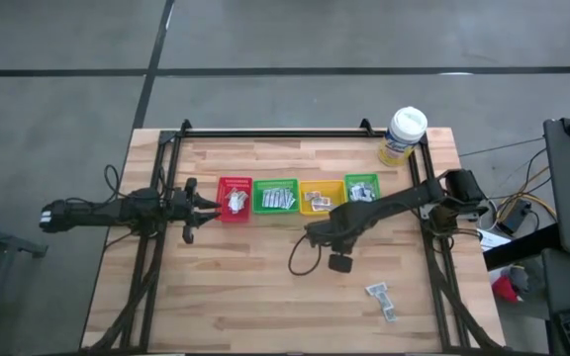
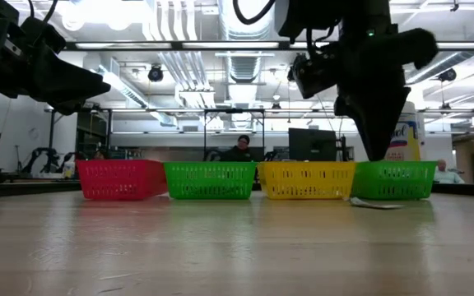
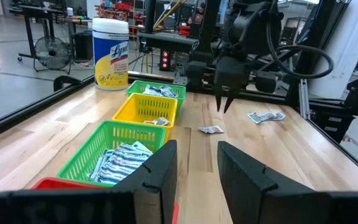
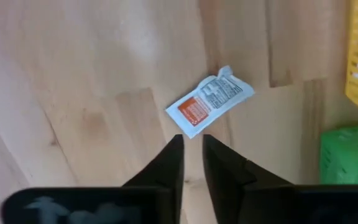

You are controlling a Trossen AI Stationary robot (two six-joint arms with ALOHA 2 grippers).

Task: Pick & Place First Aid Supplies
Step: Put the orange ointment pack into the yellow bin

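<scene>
Closest, at about five o'clock on the pale planked wooden desk point(image 1: 265, 287), a few flat crinkled sachets point(image 1: 382, 300) lie loose. Further in, the right end effector point(image 4: 190, 138) hangs empty with its tapered dark fingers narrowed to a slim gap above a white-and-orange foil sachet point(image 4: 209, 101), while the left end effector point(image 3: 196, 160) waits at nine o'clock, moderately open. Farthest, ribbed mesh plastic bins, red point(image 1: 235, 198), green point(image 1: 276, 196), yellow point(image 1: 321, 195) and green point(image 1: 361, 188), hold more sachets.

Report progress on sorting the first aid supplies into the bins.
Mostly done: the four bins already hold sachets. In hand: the right gripper, nearly closed and empty, hangs over a white-red sachet lying on the table. Left: that sachet and a few loose packets by the near right corner. The left gripper waits open by the red bin.
</scene>
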